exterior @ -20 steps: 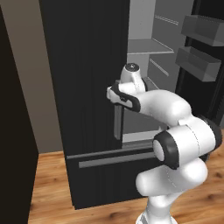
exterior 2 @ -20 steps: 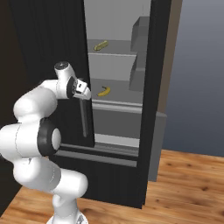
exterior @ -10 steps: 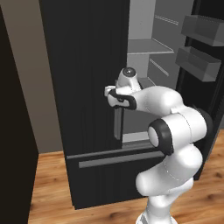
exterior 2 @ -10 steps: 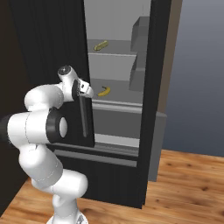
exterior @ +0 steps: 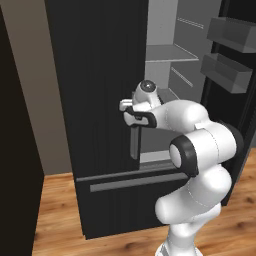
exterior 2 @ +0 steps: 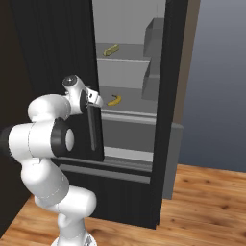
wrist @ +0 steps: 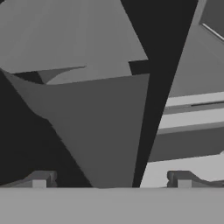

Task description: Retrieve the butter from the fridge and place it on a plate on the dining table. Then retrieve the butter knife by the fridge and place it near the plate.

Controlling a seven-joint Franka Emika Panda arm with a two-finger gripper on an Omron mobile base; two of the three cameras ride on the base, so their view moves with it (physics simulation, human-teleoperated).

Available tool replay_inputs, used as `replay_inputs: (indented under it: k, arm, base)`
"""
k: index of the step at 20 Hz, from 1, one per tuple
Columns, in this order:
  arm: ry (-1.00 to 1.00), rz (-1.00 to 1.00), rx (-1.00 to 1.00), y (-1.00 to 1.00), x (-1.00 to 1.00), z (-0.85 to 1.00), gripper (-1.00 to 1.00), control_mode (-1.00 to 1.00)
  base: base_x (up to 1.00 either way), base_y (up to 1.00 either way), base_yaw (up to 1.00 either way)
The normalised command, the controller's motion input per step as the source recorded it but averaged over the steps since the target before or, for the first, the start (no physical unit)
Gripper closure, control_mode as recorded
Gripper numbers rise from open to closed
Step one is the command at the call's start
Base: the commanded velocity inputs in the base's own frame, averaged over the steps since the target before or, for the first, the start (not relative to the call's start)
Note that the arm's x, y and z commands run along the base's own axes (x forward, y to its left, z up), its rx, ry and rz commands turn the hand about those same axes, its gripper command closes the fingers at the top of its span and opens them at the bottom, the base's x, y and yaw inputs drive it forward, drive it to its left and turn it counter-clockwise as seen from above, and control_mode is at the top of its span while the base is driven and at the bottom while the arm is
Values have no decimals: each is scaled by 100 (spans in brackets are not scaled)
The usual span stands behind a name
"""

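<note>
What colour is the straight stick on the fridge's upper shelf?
Yellow: the butter, clearest in the right base view.

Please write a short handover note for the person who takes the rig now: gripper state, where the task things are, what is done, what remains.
Gripper: open, holding nothing, at the fridge by its grey door handle.
Right fridge door stands open. The butter lies on an upper shelf; a banana lies on the shelf below.
Done: fridge opened.
Left: take the butter, put it on the plate, then fetch the butter knife and lay it near the plate.
</note>
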Motion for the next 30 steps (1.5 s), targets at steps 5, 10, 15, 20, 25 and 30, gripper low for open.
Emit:
replay_inputs:
  k: [5,10,15,20,25,30]
  arm:
    - [-4,0,-9,0,15,-49,-100,-100]
    - [-1,0,-2,2,22,-9,-100,-100]
    - [0,0,0,3,1,0,100,-100]
    - [0,0,0,0,0,0,100,-100]
    - [0,0,0,16,-9,0,100,-100]
    - [0,0,-3,27,-52,0,100,-100]
  base:
    - [0,0,0]
    - [0,0,0]
    - [0,0,0]
    - [0,0,0]
    - [0,0,0]
    - [0,0,0]
